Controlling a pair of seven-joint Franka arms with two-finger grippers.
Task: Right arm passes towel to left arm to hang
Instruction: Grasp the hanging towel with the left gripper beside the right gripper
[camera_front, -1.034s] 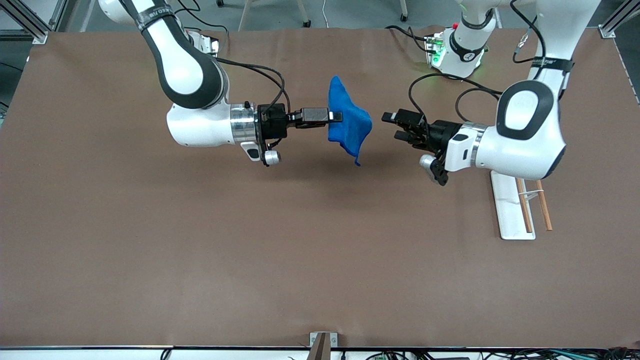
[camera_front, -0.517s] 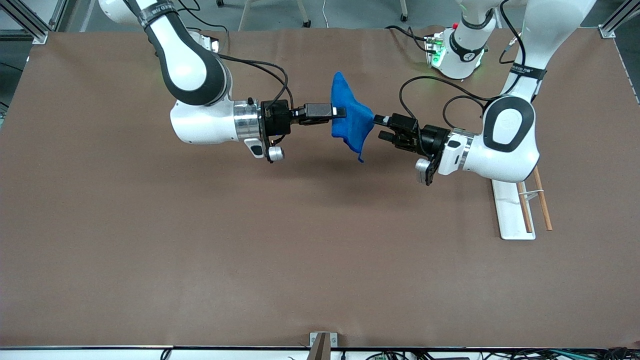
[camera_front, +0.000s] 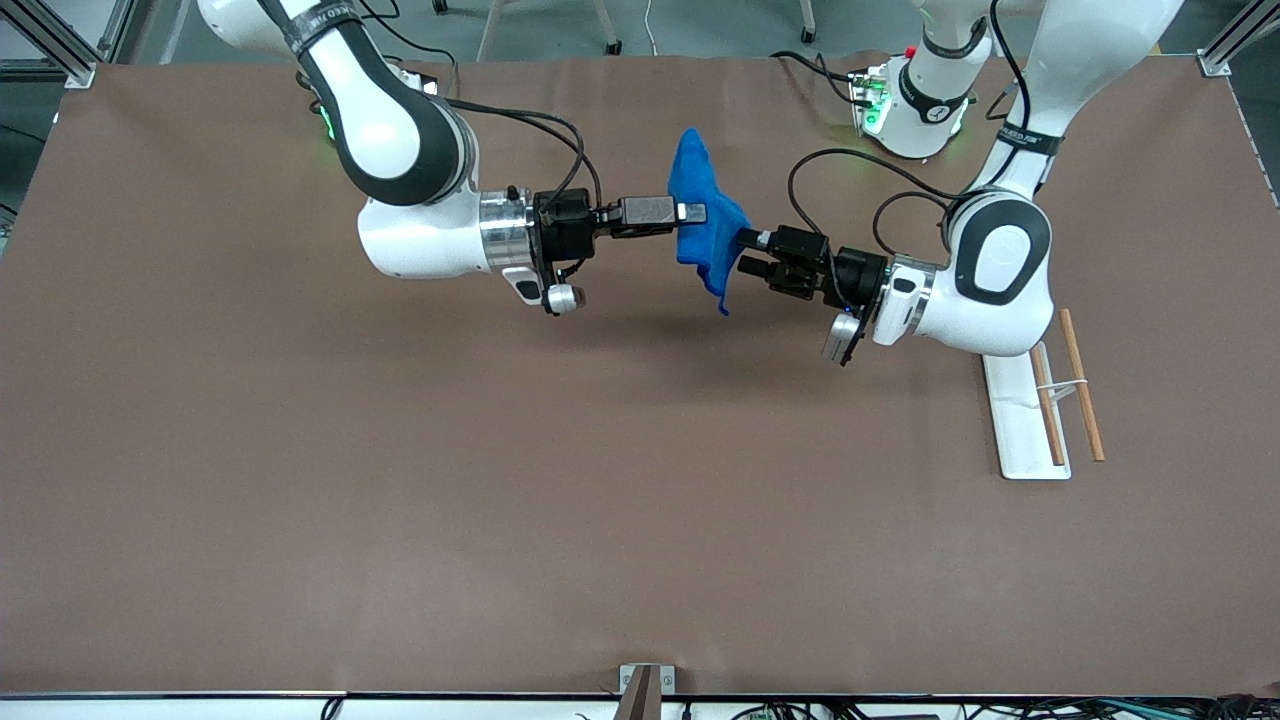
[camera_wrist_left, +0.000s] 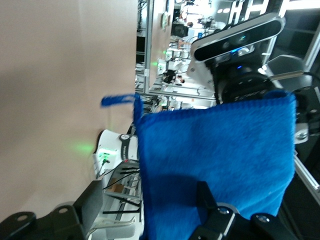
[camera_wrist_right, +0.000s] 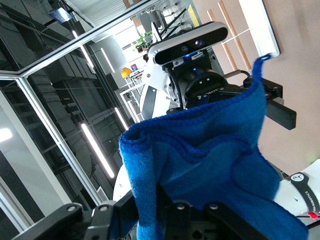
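The blue towel (camera_front: 705, 215) hangs in the air over the middle of the table, nearer the arms' bases. My right gripper (camera_front: 692, 212) is shut on its upper part and holds it up. In the right wrist view the towel (camera_wrist_right: 205, 155) is pinched in the right gripper (camera_wrist_right: 167, 200). My left gripper (camera_front: 748, 252) is open at the towel's free edge. In the left wrist view the towel (camera_wrist_left: 220, 145) fills the space ahead, and its edge lies between the left gripper's (camera_wrist_left: 147, 200) open jaws. The loop tag (camera_wrist_left: 117, 100) sticks out from a corner.
A white rack base (camera_front: 1020, 420) with thin wooden rods (camera_front: 1085, 395) lies at the left arm's end of the table. A control box with a green light (camera_front: 872, 100) sits by the left arm's base. Cables trail from both wrists.
The left arm has moved in toward the towel, and its open fingers now straddle the towel's edge. The right arm has shifted the towel slightly toward the left arm.
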